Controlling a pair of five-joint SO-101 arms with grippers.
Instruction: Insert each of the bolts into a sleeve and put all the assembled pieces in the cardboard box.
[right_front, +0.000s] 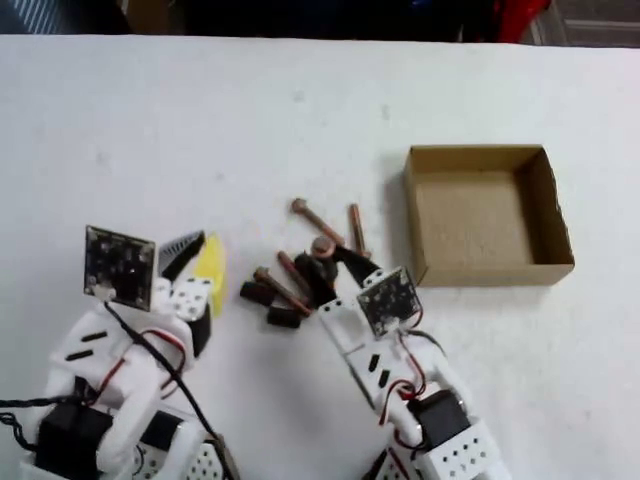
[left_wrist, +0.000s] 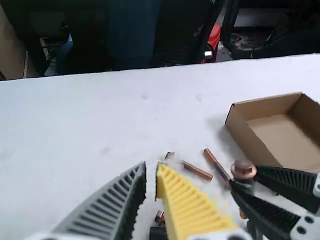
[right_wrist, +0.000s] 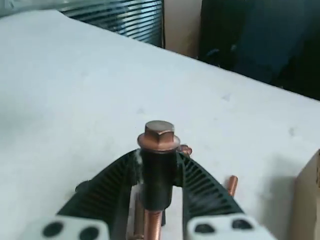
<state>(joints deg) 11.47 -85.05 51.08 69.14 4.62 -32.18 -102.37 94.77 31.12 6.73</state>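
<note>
right end effector (right_wrist: 159, 161) grips a sleeved bolt (right_wrist: 159, 137) that may slip free short of the box (right_front: 482, 274); left end effector (left_wrist: 151, 169) barely parted.

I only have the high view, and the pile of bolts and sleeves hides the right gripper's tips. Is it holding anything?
Observer: Yes, the right gripper is shut on a black cylindrical sleeve with a copper-coloured hex-head bolt already through it.
Operator: And the left gripper?
Observer: The left gripper, its grey and yellow fingers barely apart, holds nothing.
</note>
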